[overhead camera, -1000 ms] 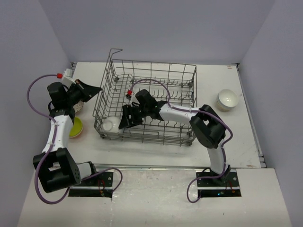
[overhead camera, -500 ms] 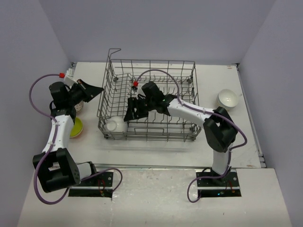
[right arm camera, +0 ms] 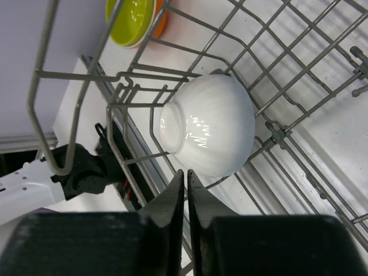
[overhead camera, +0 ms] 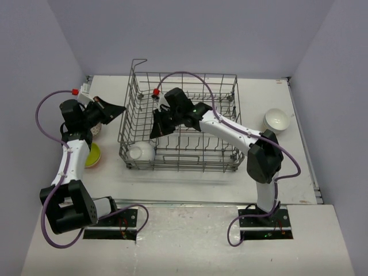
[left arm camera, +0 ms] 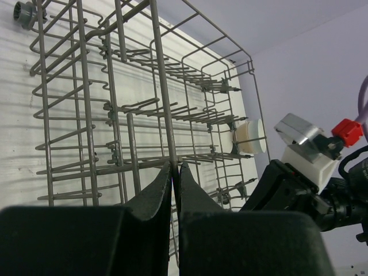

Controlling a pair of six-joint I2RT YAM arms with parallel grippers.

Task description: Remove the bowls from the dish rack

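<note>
nearest the bases, in the near-left corner of the rack [overhead camera: 190, 163], a white bowl [right arm camera: 210, 132] lies tipped on its side against the wires. just outside that corner a green bowl [overhead camera: 92, 155] sits on the table [overhead camera: 172, 184]. the right gripper [right arm camera: 185, 171] hangs just above the white bowl, fingers pressed together with nothing between them; the bowl lies past the tips, not in them. farther back, the left gripper [left arm camera: 175, 165] is at the rack's left wall, fingers closed too, an upright wire running into the line between the tips; whether it pinches that wire i cannot tell. farthest right, a second white bowl [overhead camera: 275, 121] stands on the table. the risk: closed fingers can only nudge a glossy round bowl, so a descent would likely wedge or roll it, and a lift would come up empty. if the left gripper holds no wire, a push could skid the rack.
</note>
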